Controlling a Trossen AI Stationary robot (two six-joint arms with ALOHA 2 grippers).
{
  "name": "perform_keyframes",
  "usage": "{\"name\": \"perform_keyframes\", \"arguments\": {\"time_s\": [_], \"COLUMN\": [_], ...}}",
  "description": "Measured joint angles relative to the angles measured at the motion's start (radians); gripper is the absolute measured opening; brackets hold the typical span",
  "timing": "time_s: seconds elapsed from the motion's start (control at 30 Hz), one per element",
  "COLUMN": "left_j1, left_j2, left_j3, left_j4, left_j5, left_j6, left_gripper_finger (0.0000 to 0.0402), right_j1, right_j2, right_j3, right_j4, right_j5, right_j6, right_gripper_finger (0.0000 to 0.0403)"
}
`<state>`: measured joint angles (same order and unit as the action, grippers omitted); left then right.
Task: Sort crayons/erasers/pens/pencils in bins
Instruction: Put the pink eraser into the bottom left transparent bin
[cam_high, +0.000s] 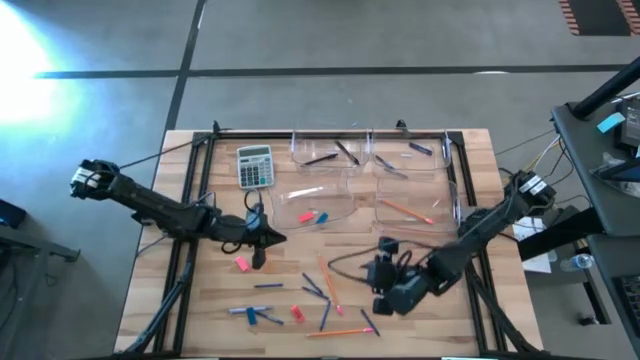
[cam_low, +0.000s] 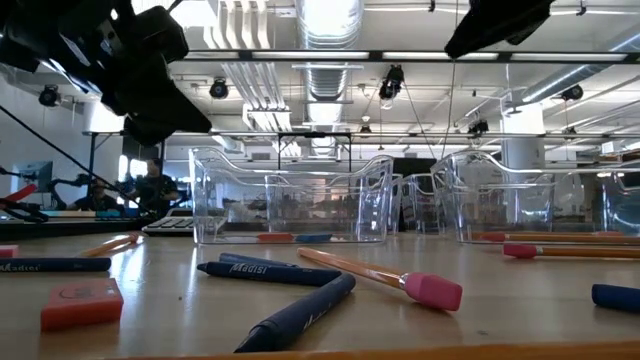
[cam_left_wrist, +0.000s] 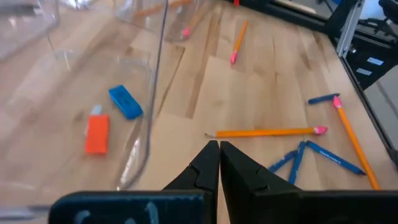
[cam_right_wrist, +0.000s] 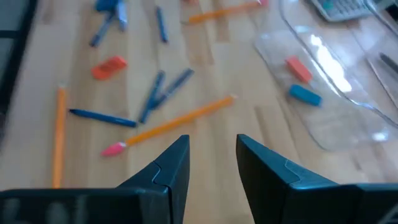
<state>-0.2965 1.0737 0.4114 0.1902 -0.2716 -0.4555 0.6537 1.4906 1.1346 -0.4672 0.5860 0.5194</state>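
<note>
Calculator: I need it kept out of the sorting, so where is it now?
In the high view the calculator lies at the table's far left, just left of the bins, beyond the left gripper.

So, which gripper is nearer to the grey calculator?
The left. The left gripper hovers just in front of the calculator, toward the table's near side, fingers shut. The right gripper is much farther, across the table, past the scattered pencils.
</note>
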Motion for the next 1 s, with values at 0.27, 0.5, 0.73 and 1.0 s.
{"name": "perform_keyframes", "arguments": {"time_s": [0.27, 0.5, 0.73, 1.0], "left_j1": [-0.046, -0.075, -0.079, -0.079], "left_j2": [0.005, -0.009, -0.007, -0.007], "left_j3": [0.007, 0.023, 0.022, 0.022], "left_j4": [-0.066, -0.051, -0.014, 0.097], "left_j5": [-0.111, -0.063, -0.037, 0.003], "left_j6": [-0.049, -0.036, 0.047, 0.105], "left_gripper_finger": [0.0000, 0.0000, 0.0000, 0.0000], "right_j1": [0.077, 0.080, 0.080, 0.079], "right_j2": [0.052, 0.035, 0.038, 0.039], "right_j3": [0.001, 0.000, -0.004, -0.012], "right_j4": [0.028, 0.039, 0.038, 0.038], "right_j5": [0.163, 0.178, 0.177, 0.228], "right_j6": [-0.018, -0.006, -0.003, 0.038], "right_gripper_finger": [0.0118, 0.0118, 0.0111, 0.0106]}}
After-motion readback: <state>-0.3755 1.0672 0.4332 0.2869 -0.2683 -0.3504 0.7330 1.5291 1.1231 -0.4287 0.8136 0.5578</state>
